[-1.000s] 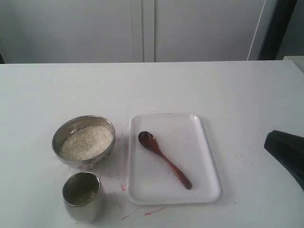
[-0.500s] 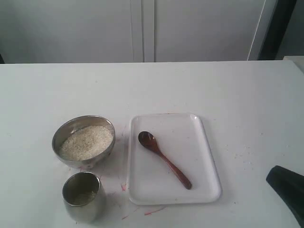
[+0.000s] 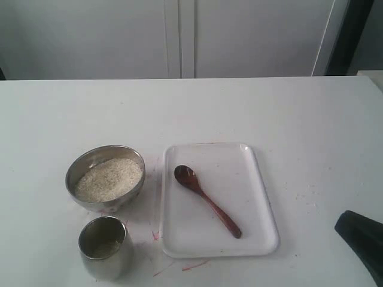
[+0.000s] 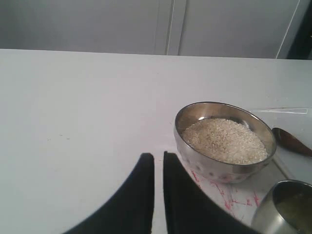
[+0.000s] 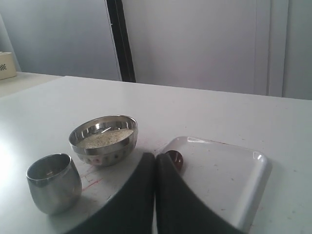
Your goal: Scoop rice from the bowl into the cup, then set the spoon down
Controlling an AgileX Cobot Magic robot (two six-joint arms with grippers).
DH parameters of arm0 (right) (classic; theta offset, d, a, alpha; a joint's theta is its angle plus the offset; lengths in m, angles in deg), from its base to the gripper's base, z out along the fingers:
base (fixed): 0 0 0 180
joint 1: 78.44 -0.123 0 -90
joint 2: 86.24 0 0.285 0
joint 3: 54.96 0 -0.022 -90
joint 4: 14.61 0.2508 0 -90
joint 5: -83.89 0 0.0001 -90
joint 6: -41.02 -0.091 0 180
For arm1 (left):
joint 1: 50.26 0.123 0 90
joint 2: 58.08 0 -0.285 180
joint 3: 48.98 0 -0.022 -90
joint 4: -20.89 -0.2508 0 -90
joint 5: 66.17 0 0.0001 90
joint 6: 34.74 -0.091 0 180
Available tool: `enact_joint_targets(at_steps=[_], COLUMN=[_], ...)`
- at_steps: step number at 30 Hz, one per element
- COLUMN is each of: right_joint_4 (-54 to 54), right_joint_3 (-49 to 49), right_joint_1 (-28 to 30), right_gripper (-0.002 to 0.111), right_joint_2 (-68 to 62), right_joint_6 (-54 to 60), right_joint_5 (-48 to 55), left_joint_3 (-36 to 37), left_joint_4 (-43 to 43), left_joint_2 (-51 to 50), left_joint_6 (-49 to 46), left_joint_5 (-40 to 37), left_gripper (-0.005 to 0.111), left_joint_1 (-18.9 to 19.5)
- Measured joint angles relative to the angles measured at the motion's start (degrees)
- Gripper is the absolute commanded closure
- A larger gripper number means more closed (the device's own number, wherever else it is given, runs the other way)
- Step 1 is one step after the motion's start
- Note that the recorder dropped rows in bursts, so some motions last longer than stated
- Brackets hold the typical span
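Well apart from right gripper (image 3: 345, 223), spoon (image 3: 209, 203)

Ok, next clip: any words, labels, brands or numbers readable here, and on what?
None readable.
The bowl, cup, spoon and tray carry no print.
The red marks on the table are scribbles, not letters.
The patterned box in the right wrist view is too small to read.

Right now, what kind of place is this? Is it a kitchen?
Probably a robot test room, not a kitchen: a plain white table, flat white panels behind it, and the robot's black right gripper over the table.
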Motion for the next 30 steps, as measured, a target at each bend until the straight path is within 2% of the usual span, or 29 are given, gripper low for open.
enact_joint_targets(at_steps=[13,17,25,30], right_joint_4=[0.4,0.4,0.4,0.4], right_joint_3=[-0.1,-0.1,-0.1,-0.1], right_joint_1=[0.1,2.3,19.7,27.8], right_gripper=[0.108,0.108,0.108,0.108], right_joint_2=[0.0,0.9,6.3,6.3], right_joint_6=[-2.6,-2.6,-2.8,-2.8], right_joint_5=[1.0,1.4,1.4,1.3], left_joint_3=[0.0,0.0,0.0,0.0], left_joint_4=[0.0,0.0,0.0,0.0], left_joint_2=[0.0,0.0,0.0,0.0], left_joint_6=[0.0,0.0,0.0,0.0], left_joint_5=[0.0,0.0,0.0,0.0], left_gripper=[0.092,0.092,0.092,0.092], left_joint_1=[0.0,0.0,0.0,0.0])
